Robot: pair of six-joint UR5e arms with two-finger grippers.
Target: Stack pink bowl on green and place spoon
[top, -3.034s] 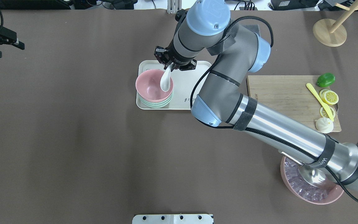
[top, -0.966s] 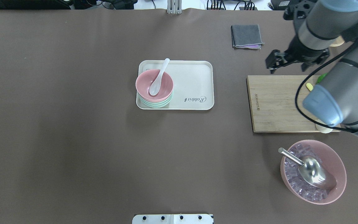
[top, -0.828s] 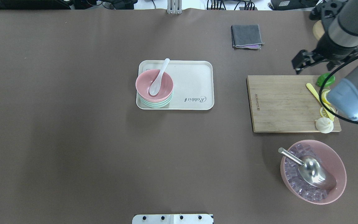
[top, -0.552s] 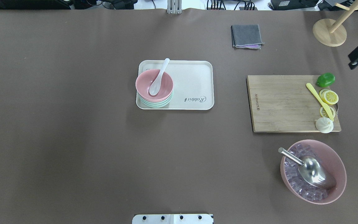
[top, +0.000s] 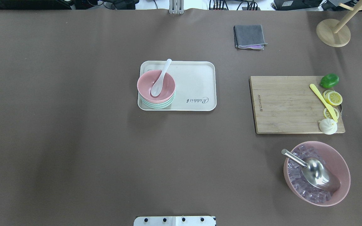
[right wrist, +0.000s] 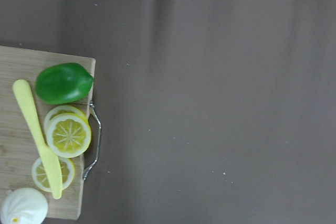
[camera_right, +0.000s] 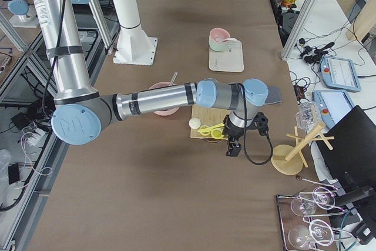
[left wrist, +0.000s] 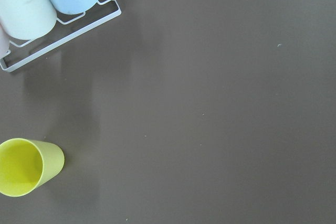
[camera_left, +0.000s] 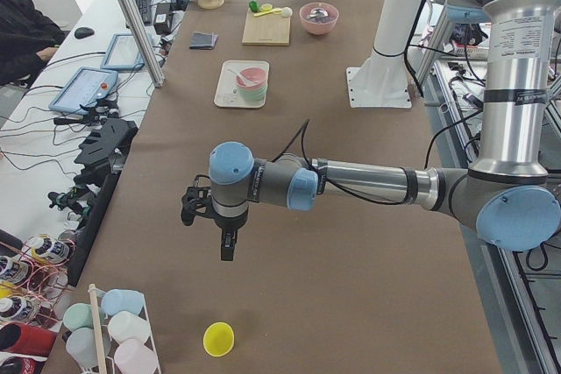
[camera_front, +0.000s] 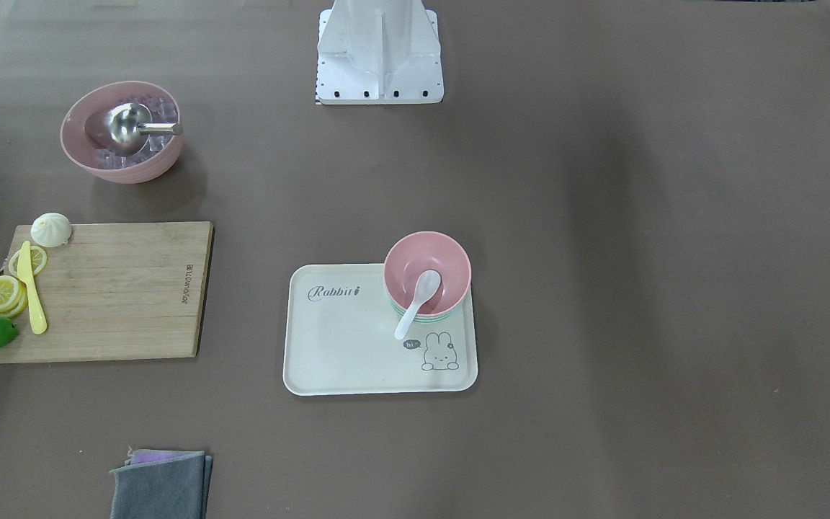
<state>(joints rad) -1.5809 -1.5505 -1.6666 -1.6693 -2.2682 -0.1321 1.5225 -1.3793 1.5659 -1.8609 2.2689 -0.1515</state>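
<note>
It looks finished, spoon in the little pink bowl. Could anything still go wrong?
The white glossy soup spoon only leans in the small matte pink bowl, its handle sticking out past the rim, so a knock could tip it out. The pink bowl tops the pale mint-green bowl stack at one corner of the cream tray; a careless lift of the tray might slide the stack.

Your overhead camera looks down from behind the robot. The front-facing one faces it across the table, so the pink bowl (top: 145, 84) on their shared tray (top: 196, 78) sits at 9 o'clock overhead, 2 o'clock head-on. Your 2 side cameras look along the table from opposite ends. Both wrist cameras point straight down, close: left over a yellow cup (left wrist: 23, 166), right over the cutting board (right wrist: 10, 61) edge.
</note>
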